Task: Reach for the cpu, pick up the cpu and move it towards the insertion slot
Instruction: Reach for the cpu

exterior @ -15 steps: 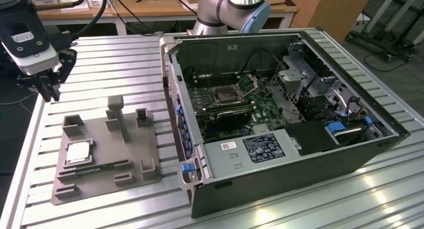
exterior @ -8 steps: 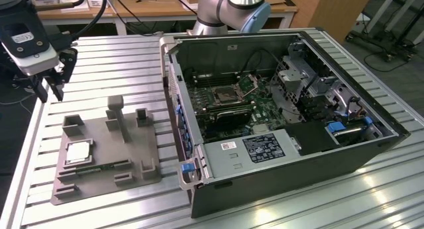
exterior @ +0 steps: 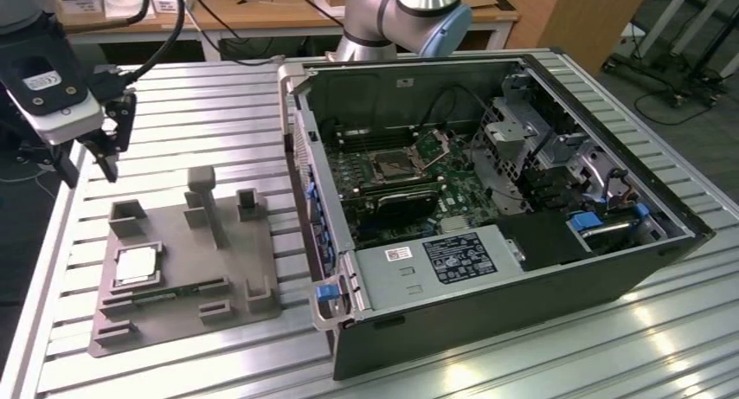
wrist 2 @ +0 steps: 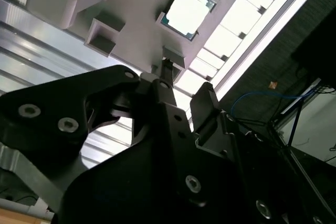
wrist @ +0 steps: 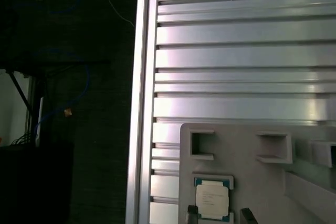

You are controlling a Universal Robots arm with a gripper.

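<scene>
The gripper (exterior: 99,152) hangs empty above the desk (exterior: 185,96), near the desk's edge on the exterior view's left and past the far end of the grey tray (exterior: 173,234). Its fingers (wrist 2: 205,95) are spread apart and touch nothing. The cpu (exterior: 137,265) lies flat in a square recess of the tray, close to that same desk edge and well apart from the slot (exterior: 390,166), which sits on the green board inside the open case (exterior: 462,308) on the exterior view's right.
</scene>
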